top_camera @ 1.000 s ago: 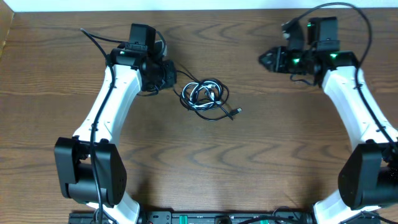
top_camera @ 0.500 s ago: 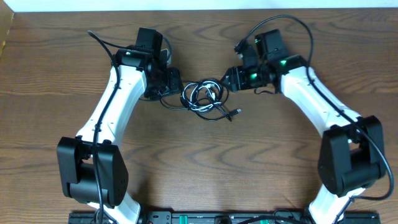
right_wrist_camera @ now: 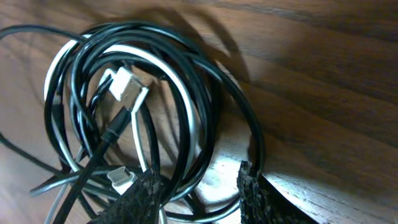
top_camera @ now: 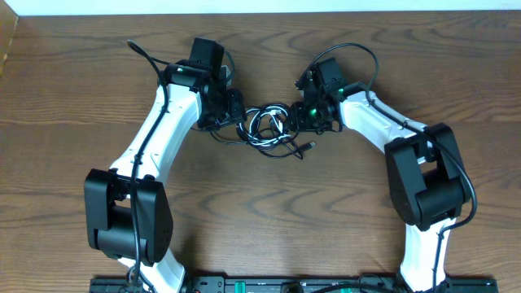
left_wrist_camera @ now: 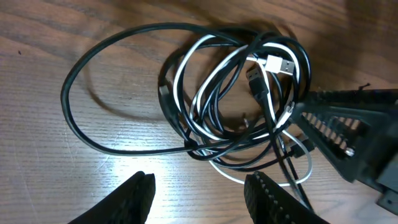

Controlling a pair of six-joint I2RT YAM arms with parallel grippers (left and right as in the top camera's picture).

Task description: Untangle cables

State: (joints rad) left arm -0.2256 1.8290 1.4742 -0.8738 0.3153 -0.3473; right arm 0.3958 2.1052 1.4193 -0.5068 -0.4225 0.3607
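A dark brown wooden table fills the overhead view, its grain laid in long wavy bands from left to right. Along the far edge a narrow white strip is seen, and at the far left corner a paler wooden edge. In the wrist views a patch of glare is thrown on the wood, and soft shadows are cast beside it.

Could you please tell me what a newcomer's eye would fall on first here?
The knotted bundle of black and white cables near the far middle of the wooden table stands out first. The left claw and right claw flank it closely, both open. In the left wrist view, a white plug lies atop the coils.
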